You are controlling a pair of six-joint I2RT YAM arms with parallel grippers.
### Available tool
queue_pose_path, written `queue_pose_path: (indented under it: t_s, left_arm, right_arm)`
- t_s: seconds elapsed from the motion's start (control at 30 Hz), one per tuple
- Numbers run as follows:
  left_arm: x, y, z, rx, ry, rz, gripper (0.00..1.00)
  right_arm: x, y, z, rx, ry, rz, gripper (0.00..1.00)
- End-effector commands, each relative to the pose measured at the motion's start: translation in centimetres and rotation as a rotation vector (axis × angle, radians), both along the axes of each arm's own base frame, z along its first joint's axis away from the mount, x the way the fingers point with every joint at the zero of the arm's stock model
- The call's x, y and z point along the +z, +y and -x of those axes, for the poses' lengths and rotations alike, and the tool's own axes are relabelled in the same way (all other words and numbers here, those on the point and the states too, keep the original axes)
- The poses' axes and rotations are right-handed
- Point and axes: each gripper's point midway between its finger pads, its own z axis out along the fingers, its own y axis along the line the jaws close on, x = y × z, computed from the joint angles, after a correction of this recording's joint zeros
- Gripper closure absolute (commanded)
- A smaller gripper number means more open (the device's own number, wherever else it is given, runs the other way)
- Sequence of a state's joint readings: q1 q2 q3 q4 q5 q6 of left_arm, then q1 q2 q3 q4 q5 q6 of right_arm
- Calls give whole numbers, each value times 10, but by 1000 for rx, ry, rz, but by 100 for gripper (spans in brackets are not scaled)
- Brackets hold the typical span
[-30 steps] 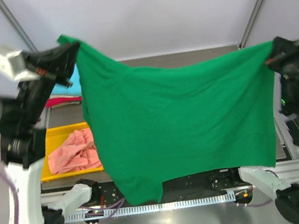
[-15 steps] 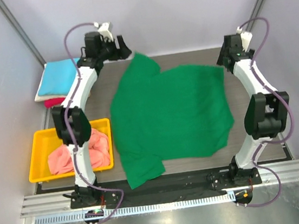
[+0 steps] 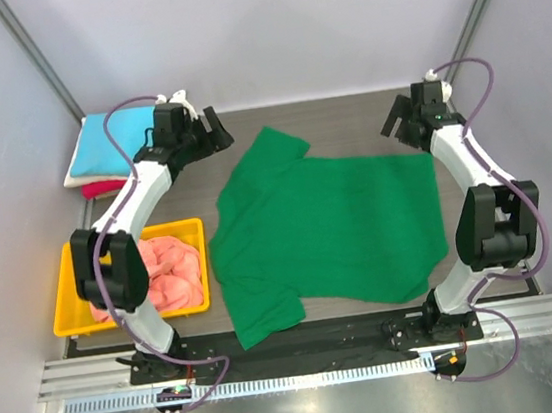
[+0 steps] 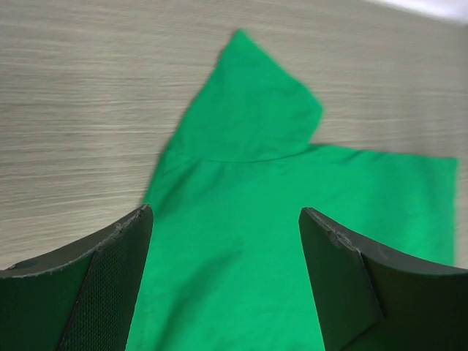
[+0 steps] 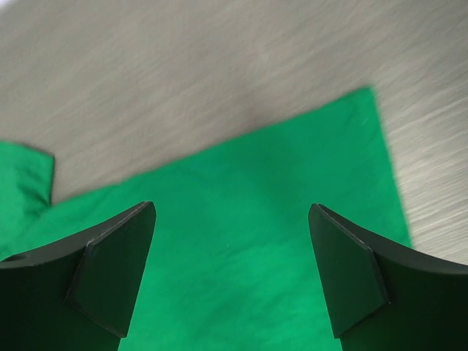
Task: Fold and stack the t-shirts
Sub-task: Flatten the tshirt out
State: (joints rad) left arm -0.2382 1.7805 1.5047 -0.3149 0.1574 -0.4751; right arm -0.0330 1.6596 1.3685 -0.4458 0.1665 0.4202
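The bright green t-shirt (image 3: 324, 226) lies spread flat on the table, one sleeve (image 3: 274, 146) pointing to the far left and the other at the near left. My left gripper (image 3: 215, 133) hovers open just beyond that far sleeve and holds nothing. In the left wrist view the green t-shirt (image 4: 292, 219) fills the gap of the left gripper (image 4: 225, 210). My right gripper (image 3: 397, 123) stands open over the shirt's far right corner. The right wrist view shows the green cloth (image 5: 219, 278) below the right gripper (image 5: 232, 206), with nothing between its fingers.
A yellow tray (image 3: 65, 293) at the near left holds a crumpled salmon-pink t-shirt (image 3: 163, 271). At the far left sits a folded stack with a sky-blue t-shirt (image 3: 107, 142) on top, cream and red (image 3: 103, 188) below. Bare wood (image 3: 346, 122) shows between the grippers.
A second ago both grippers were shut on the green shirt, holding it up by its corners. They have opened and let go; the shirt now lies flat and the arms have drawn closer together.
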Motion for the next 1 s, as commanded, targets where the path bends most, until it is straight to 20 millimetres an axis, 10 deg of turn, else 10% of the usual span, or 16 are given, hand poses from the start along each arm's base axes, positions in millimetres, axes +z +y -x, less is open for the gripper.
queue_pose_path:
  t_s: [0.0,0.43,0.77,0.97]
  left_arm:
    - [0,-21,1,10,-60,83,18]
    - [-99,-85,-24,-111,170,176,25]
    - [-153,-81,-37,-54,265,146,26]
    - [-151,-59,-60,34,257,153,27]
  right_arm:
    - [-41,25,17,35,91,-136,9]
    - [-143,32,30,20,357,-190,11]
    - [-185,31,4,21,447,-188,12]
    - [-192,36,-38,46,424,-214,13]
